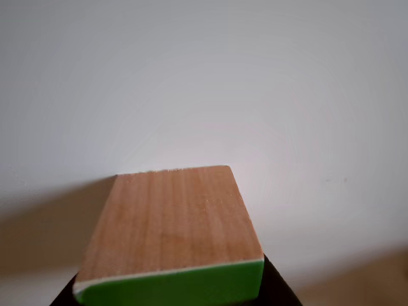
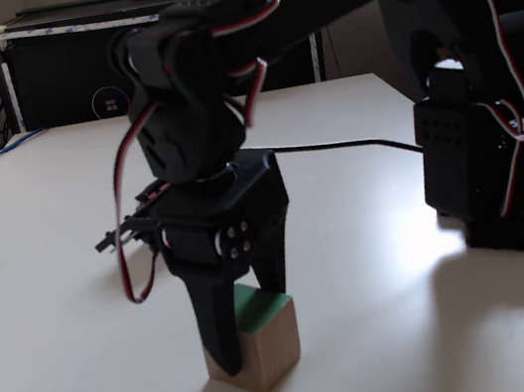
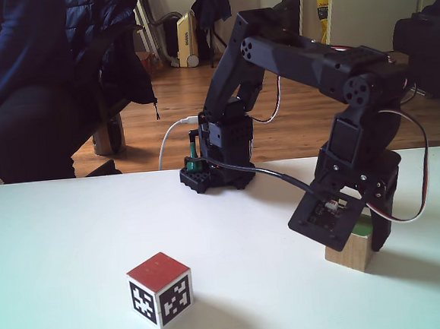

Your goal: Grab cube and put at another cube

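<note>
White table [image 3: 73,229] | arm bent over, pincer [image 2: 256,343] pointing down | fingers astride cube [image 2: 264,341], touching it.

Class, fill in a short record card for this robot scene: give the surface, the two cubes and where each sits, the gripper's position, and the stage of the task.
surface: white table
green-faced cube: wooden cube, green face up, resting on the table at the right of a fixed view
red-topped cube: cube with black-and-white patterned sides, standing apart at the left of that fixed view
gripper: gripper lowered over the green-faced cube, fingers either side; firm grip cannot be told
arm base: black base at the table's far edge
stage: green-faced cube not yet lifted
</note>
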